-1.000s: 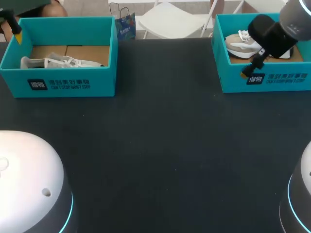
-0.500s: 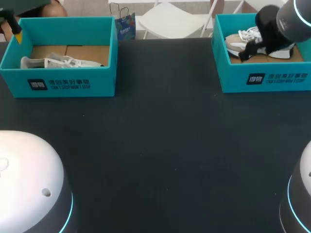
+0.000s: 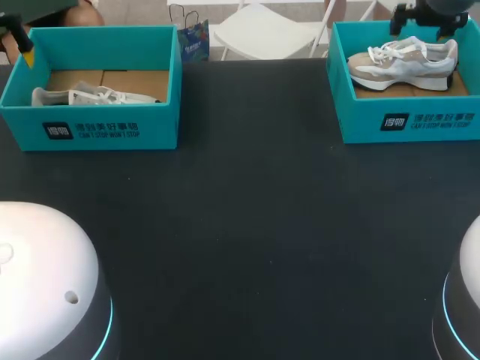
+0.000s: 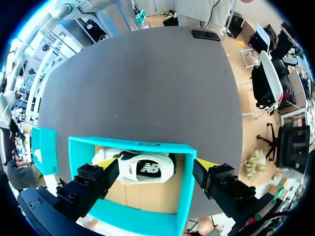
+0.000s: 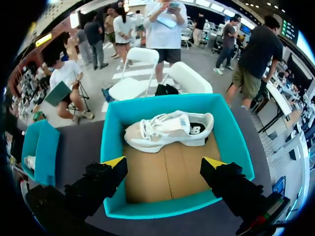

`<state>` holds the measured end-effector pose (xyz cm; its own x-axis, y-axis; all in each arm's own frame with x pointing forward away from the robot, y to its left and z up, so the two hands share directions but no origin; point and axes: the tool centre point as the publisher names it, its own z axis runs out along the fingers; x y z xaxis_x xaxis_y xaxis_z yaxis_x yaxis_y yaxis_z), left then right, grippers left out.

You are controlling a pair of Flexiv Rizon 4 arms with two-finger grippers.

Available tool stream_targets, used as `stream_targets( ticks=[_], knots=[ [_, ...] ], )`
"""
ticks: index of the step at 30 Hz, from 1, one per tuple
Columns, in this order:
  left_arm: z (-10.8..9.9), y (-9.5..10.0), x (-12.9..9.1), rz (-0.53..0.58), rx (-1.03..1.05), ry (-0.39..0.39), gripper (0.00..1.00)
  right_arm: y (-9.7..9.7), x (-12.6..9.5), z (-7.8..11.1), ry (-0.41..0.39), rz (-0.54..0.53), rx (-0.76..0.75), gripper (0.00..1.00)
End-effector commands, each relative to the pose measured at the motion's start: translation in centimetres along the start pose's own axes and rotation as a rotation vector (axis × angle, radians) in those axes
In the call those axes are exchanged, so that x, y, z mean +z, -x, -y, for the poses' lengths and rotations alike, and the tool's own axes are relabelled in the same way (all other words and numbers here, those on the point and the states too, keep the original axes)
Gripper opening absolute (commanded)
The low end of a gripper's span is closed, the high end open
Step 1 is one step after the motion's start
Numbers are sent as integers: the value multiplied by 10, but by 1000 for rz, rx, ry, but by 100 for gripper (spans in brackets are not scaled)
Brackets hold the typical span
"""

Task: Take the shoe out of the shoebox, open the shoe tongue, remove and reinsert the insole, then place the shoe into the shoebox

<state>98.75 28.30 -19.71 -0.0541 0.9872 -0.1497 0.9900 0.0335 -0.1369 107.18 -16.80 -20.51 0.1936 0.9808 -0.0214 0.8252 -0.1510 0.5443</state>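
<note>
A white and beige sneaker (image 3: 405,62) sits on its sole in the teal shoebox (image 3: 409,124) at the table's far right. My right arm (image 3: 431,9) hangs over that box's back edge. In the right wrist view the open right gripper (image 5: 165,163) hovers above the box (image 5: 162,209), the sneaker (image 5: 167,130) ahead of its fingers. A second white shoe (image 3: 94,96) lies in the teal box (image 3: 90,131) at the far left. The open left gripper (image 4: 156,166) hovers above this box (image 4: 184,196), with the shoe (image 4: 140,168) below and between its yellow tips.
Dark table (image 3: 247,210) stretches between the two boxes. My two arm bases (image 3: 45,285) stand at the near corners. A flat black object (image 4: 205,34) lies at the table's edge far ahead of the left gripper.
My right arm has pulled back from in front of the right box to its far edge, so the sneaker now shows in full. The left arm has not moved.
</note>
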Motion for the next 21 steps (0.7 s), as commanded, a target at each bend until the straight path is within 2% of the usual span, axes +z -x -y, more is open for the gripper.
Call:
stream_targets(
  ticks=[1, 6, 10, 11, 21],
  knots=[
    [-1, -1, -1, -2, 2, -3, 100, 7, 45, -45, -49, 314, 464, 100],
    [-1, -1, -1, -2, 2, -3, 100, 36, 75, -49, -121, 395, 464, 100],
    [-1, -1, -1, -2, 2, -3, 100, 59, 87, -37, -197, 444, 447, 100],
    [-1, -1, -1, -2, 2, -3, 100, 62, 88, -35, -217, 431, 395, 100],
    [-1, -1, -1, -2, 2, -3, 100, 62, 88, -35, -217, 431, 395, 100]
  ],
)
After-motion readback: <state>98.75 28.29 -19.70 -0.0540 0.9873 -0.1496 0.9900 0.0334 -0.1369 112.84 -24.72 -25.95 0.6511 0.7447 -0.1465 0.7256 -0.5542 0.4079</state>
